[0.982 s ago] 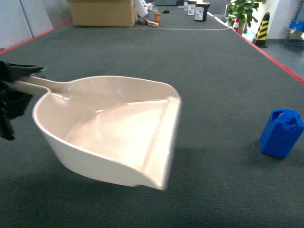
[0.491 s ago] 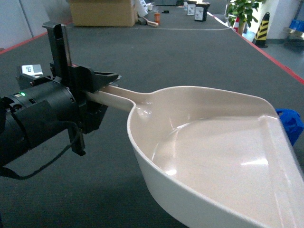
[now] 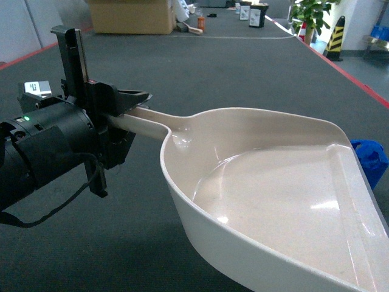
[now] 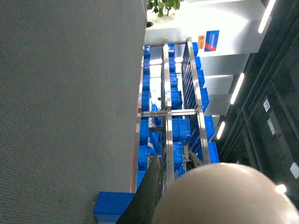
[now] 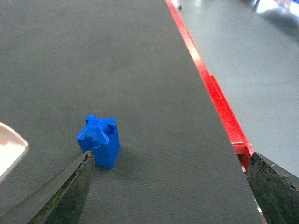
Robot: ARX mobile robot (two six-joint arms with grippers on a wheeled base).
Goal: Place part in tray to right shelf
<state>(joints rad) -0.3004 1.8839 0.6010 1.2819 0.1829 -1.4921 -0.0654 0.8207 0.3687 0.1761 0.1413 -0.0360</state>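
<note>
Floor: dark grey carpet [image 3: 255, 79], red border.
Left gripper [image 3: 124, 106]: your fingers pinch the tray [image 3: 273, 201] handle.
Right gripper [image 5: 168, 186]: fingers spread.
Part [image 5: 99, 140]: on carpet, near red right edge.

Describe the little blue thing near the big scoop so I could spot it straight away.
Start from the wide cream dustpan-shaped tray that the left gripper holds by its handle above the dark grey carpet. Just past the tray's right edge, the blue part stands alone on the carpet, short of the red border strip. It is small, blocky and bright blue with an angular, notched top, the only loose object there.
</note>
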